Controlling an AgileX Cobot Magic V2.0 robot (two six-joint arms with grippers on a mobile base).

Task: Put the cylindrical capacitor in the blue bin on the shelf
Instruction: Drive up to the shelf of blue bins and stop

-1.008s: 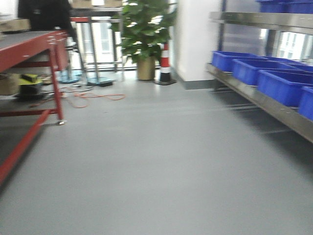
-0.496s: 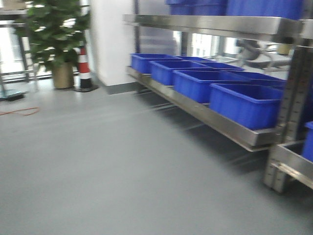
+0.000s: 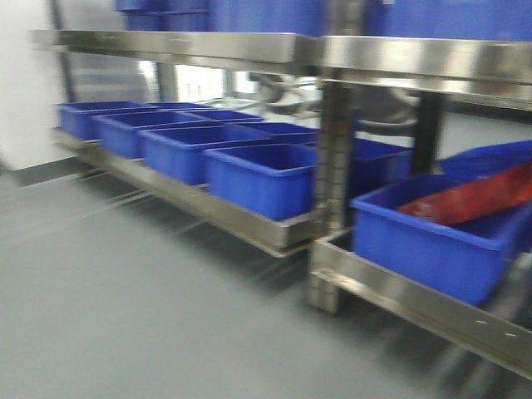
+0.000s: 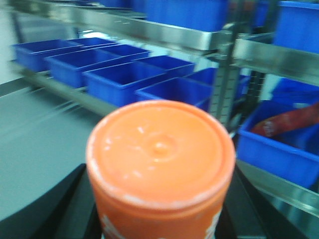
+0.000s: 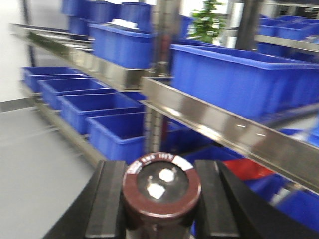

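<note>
We see the capacitor [image 5: 162, 186], a dark maroon cylinder with white lettering on its rim and 2 pale terminals on one end, lying roughly level and clamped between the black fingers [image 5: 112, 199] of the right gripper [image 5: 163, 201], facing the shelf. The shelf [image 3: 208, 50] is a shiny steel rack with wide, reflective front rails and a perforated post. Open-topped blue bins [image 3: 258, 179] sit side by side on its lower tier, with more above; 1 bin [image 3: 432, 245] right of the post holds a red item [image 3: 474, 199].
</note>
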